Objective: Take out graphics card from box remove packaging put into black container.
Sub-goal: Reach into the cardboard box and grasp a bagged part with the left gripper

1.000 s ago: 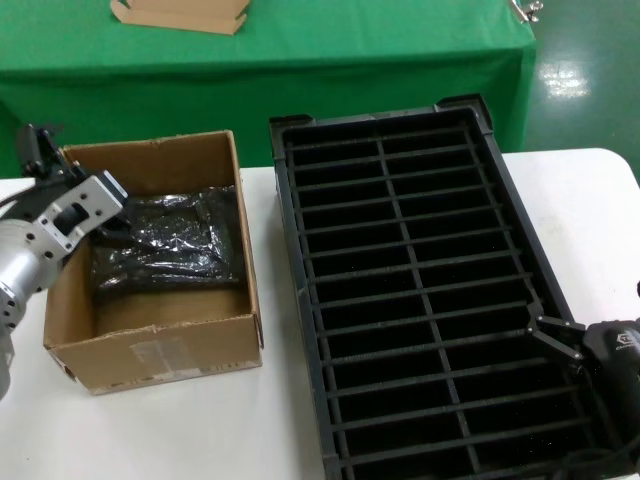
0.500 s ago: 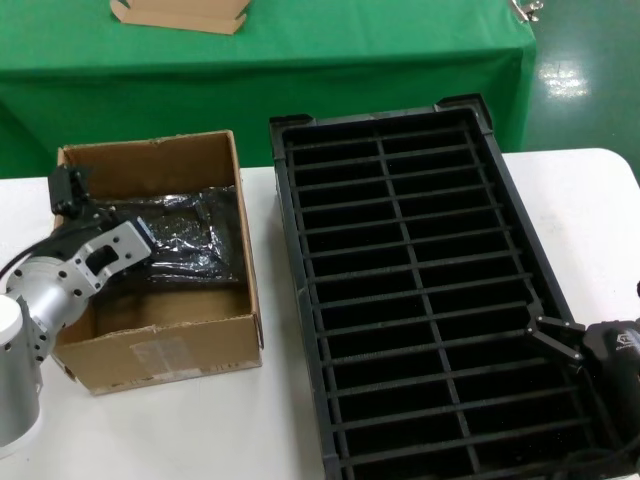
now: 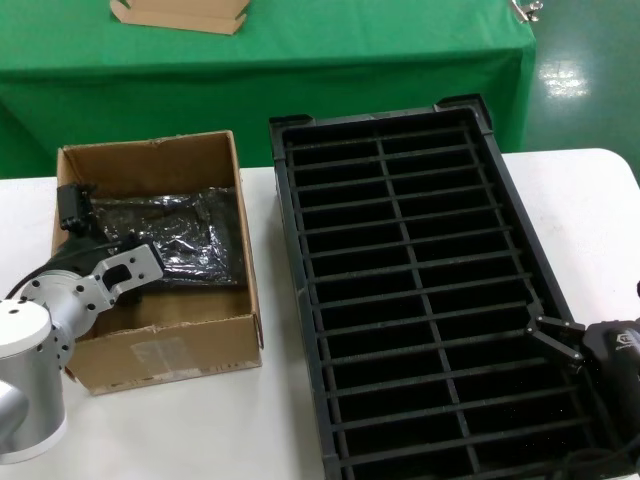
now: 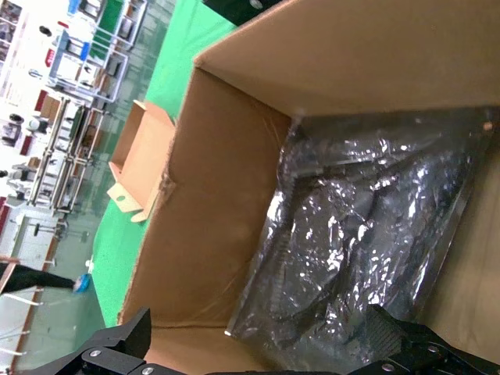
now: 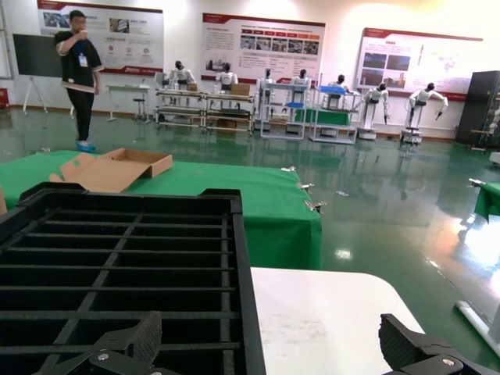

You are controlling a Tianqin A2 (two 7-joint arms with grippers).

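The brown cardboard box stands on the white table at the left. The shiny dark grey packaging bag lies inside it at the far end; it also shows in the left wrist view. The graphics card is hidden. My left gripper is inside the box, open and empty, its jaws just short of the bag's near edge. The black container with two columns of narrow slots stands right of the box. My right gripper is open and empty over the container's near right rim.
A green-covered table stands behind, with a flat cardboard tray on it, also in the right wrist view. Bare white table lies right of the container. A person stands far back in the hall.
My left gripper has moved from the box's left wall down into the box, toward the bag. The right arm has not moved.
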